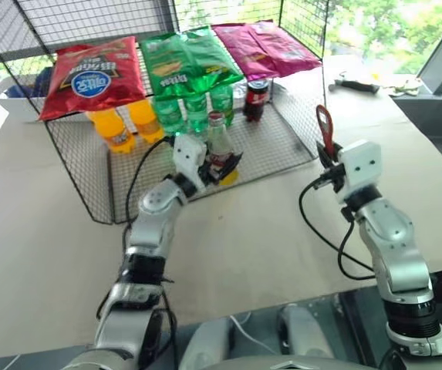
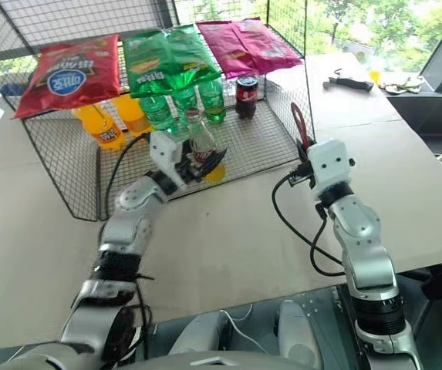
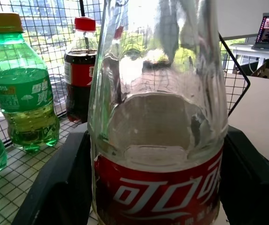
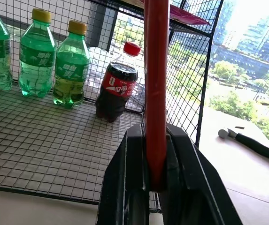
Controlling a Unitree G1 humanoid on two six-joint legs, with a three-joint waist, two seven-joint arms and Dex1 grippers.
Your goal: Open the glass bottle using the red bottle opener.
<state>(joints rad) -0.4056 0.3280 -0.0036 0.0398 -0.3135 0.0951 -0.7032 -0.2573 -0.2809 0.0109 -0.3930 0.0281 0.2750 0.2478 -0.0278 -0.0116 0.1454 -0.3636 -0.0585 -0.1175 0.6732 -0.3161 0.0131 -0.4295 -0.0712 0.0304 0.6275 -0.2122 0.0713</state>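
landmark: wire rack (image 1: 82, 166) on the worktop (image 1: 228, 239); every place below is given against it
glass bottle (image 1: 220, 146): upright at the rack's open front edge, held by the left gripper and being carried out, just in front of the green bottles (image 1: 197, 108)
left gripper (image 1: 219, 171): at the rack's front edge, jaws spread around the bottle's lower body, one on each side; in the left wrist view both dark jaws flank the red label, holding the bottle
red bottle opener (image 1: 325, 127): outside the rack, just off its right front corner, held upright with the ring head on top
right gripper (image 1: 330, 162): jaws pinching the opener's handle tight, clear in the right wrist view
cap: too small to read in the head views; top of the bottle is cut off in the left wrist view, so can't tell for sure, judged still on
done: opener picked up and secured; bottle bracketed by the left jaws
left: bring opener head across to the bottle top (the two are well apart now), hook the ring under the cap, lever it off
progress: roughly halfway, setup finished, the actual opening not begun
risk: bottle could tip or slide in the jaws during levering if the left hold is loose
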